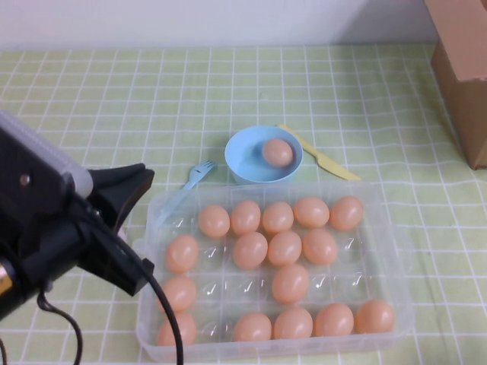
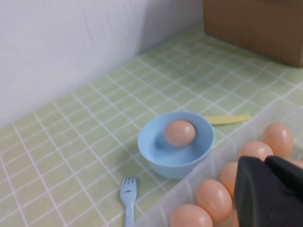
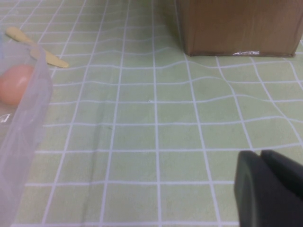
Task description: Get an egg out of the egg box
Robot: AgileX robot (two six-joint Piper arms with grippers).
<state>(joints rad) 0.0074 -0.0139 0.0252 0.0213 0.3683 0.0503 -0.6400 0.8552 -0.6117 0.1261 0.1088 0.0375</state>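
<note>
The clear plastic egg box lies at the near middle of the table with several peach-orange eggs in its wells. One egg lies in a light blue bowl just behind the box; it also shows in the left wrist view. My left gripper is shut and empty, hovering at the box's left far corner. My right gripper is shut and empty, low over bare cloth to the right of the egg box; it is out of the high view.
A blue plastic fork lies left of the bowl and a yellow plastic knife lies right of it. A brown cardboard box stands at the far right. The table has a green checked cloth.
</note>
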